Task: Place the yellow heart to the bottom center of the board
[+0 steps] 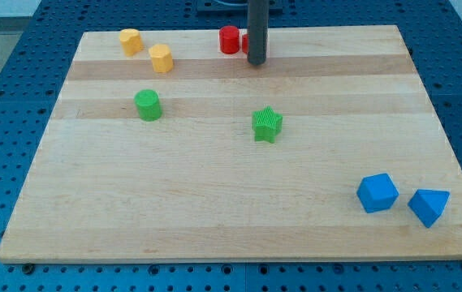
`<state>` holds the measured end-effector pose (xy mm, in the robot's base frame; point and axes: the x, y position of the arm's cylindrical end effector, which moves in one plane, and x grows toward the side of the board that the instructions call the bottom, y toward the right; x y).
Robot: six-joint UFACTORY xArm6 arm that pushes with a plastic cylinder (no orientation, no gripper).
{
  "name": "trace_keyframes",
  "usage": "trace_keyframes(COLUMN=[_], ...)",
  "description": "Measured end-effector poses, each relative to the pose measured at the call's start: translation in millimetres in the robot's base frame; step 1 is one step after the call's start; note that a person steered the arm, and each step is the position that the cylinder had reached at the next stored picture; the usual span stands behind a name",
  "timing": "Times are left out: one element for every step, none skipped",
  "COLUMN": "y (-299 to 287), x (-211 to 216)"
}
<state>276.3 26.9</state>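
Note:
Two yellow blocks sit near the board's top left: one [131, 40] at the top edge, the other [161, 58] just below and to its right. I cannot make out which one is the heart. My tip [256, 62] rests on the board at the top centre, well to the right of both yellow blocks and touching neither. The rod rises out of the view's top.
A red block [229, 39] stands just left of the rod, and a second red block [246, 42] is partly hidden behind it. A green cylinder [148, 105] is left of centre, a green star [267, 124] at centre. A blue cube [377, 193] and a blue wedge [429, 206] are at the bottom right of the wooden board [214, 211].

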Motion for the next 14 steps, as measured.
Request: trace_keyframes(y=[0.0, 0.0, 0.0, 0.0, -11.9, -56.9, -119.6, -188.1, -254.6, -297.4, -305.8, -294.4, -273.8, -245.3], x=[0.0, 3.3, 5.2, 9.8, 22.9, 36.0, 45.3, 54.5, 54.4, 36.5, 7.1, -26.8, -48.3, -63.0])
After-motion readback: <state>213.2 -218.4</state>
